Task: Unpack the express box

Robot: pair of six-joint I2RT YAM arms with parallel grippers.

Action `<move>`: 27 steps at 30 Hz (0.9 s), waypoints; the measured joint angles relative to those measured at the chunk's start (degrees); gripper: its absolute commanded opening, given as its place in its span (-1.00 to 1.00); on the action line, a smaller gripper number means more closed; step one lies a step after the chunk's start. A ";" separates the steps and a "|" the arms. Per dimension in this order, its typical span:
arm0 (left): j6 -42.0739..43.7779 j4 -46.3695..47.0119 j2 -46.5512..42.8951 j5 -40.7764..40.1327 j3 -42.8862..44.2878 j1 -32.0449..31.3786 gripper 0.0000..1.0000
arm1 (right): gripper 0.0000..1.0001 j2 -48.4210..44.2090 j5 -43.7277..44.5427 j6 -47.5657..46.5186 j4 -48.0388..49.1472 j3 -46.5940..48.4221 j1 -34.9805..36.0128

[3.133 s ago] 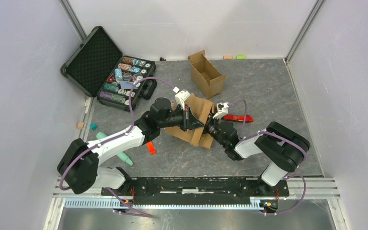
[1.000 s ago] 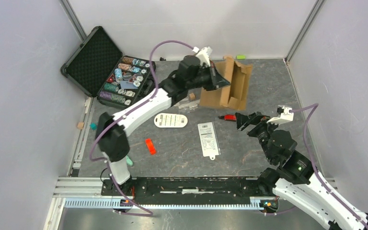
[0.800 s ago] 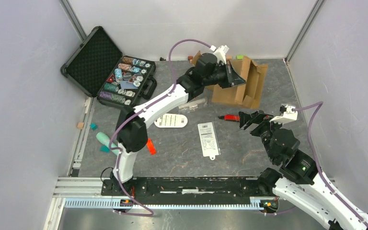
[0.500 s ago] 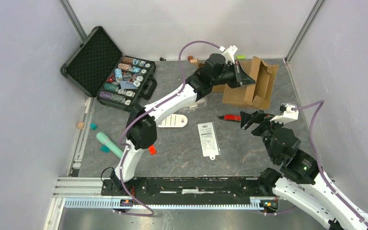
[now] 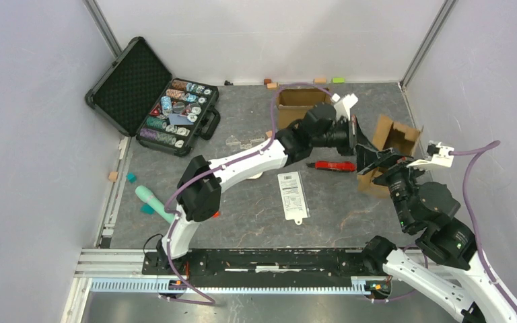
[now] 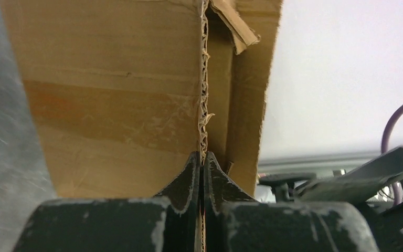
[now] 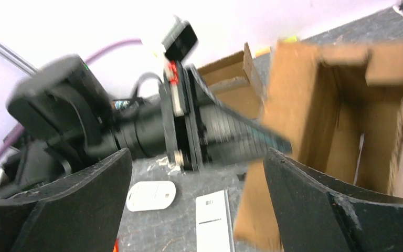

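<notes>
Though the right wrist view blurs it, express box (image 5: 397, 138): flaps open, seemingly emptied. Left gripper (image 6: 203, 157): clamped on the box's wall edge. Right gripper (image 7: 198, 157): spread wide beside the box, empty. White packet (image 5: 293, 194): out, well apart from the box. Remaining, likely: setting the box down.

The express box (image 6: 110, 105) is matt, rough-edged corrugated cardboard.

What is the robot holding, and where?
The left tool pinches the box by a wall's edge. The right tool is open, holding nothing.
</notes>
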 measured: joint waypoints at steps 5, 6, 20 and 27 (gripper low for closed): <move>-4.17 2.01 -0.96 2.47 -5.75 -3.52 -0.95 | 0.96 0.00 0.94 -0.92 0.00 2.21 0.00; -4.74 2.01 -0.74 3.08 -6.29 -3.89 -0.95 | 0.96 0.02 0.96 -1.05 -0.04 2.21 0.00; -6.29 3.91 0.17 5.27 -14.60 -2.25 0.03 | 0.96 6.67 -2.03 -2.82 -0.09 2.23 0.00; -5.38 4.22 -1.09 5.64 -19.96 -0.46 1.00 | 0.96 8.66 -3.87 -3.65 0.68 2.21 0.00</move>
